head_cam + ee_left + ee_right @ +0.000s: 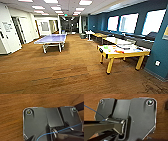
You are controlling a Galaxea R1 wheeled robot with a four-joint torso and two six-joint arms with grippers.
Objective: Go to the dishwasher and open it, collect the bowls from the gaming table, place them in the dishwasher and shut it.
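Bowls (pixel 113 48) blur uncountably on one gaming table (pixel 110 53), right of one ping-pong table (pixel 51 39).

No legible text, labels, brands or numbers anywhere. Head view: a paper sheet (pixel 6 26) is posted on the white wall at far left, with dark marks on it too blurred to read. A framed panel (pixel 45 26) hangs on the far wall by the doorway, content unreadable. A small white wall plate (pixel 157 63) sits low on the blue wall at right, no marking discernible. The gaming table (pixel 140 53) has coloured patches on its white top, not resolvable as print. Wrist views: no markings readable on the robot's dark plate.
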